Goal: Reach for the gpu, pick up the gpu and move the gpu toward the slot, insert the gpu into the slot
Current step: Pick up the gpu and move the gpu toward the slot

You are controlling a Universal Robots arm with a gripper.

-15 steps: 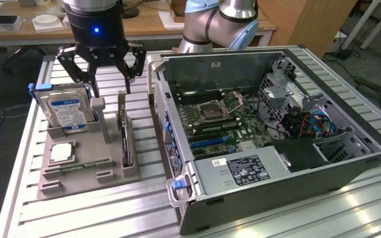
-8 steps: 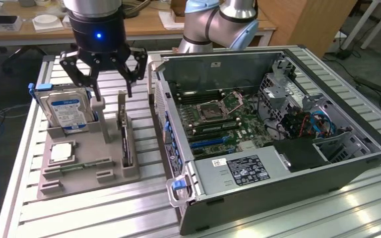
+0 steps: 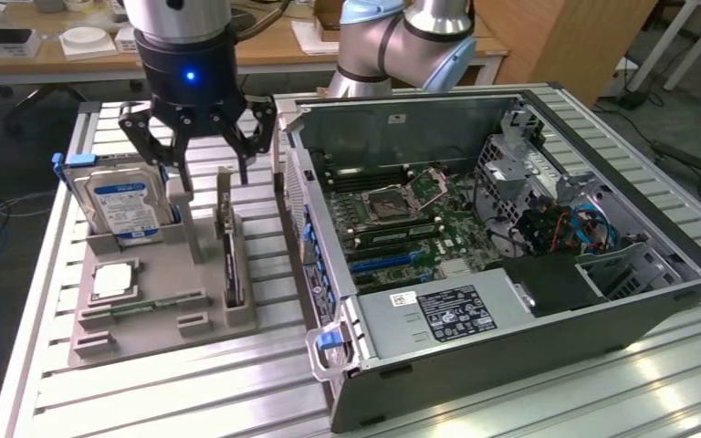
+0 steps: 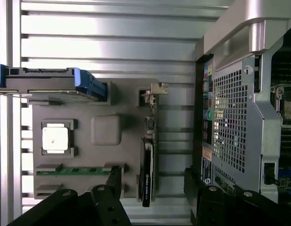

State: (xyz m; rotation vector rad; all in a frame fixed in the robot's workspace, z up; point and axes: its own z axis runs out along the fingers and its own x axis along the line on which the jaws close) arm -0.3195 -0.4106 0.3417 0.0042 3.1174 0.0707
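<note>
The gpu (image 3: 229,248) is a thin dark card standing on its edge in a grey holder (image 3: 162,333) on the exterior view's left. My gripper (image 3: 208,169) hangs open above the card, one finger on each side, touching nothing. In the wrist view the gpu (image 4: 149,162) shows edge-on, between the two black fingers (image 4: 113,181) of the gripper (image 4: 153,174). The open computer case (image 3: 594,301) lies to the exterior view's right of the holder. Its motherboard (image 3: 412,219) with long card slots faces up.
A silver hard drive (image 3: 125,205) with a blue label stands upright in the holder beside my gripper. A square processor chip (image 3: 113,281) and a green memory stick (image 3: 143,307) lie nearer the front. The case wall (image 4: 234,122) is close beside the gpu. Everything rests on a slatted aluminium table (image 3: 180,392).
</note>
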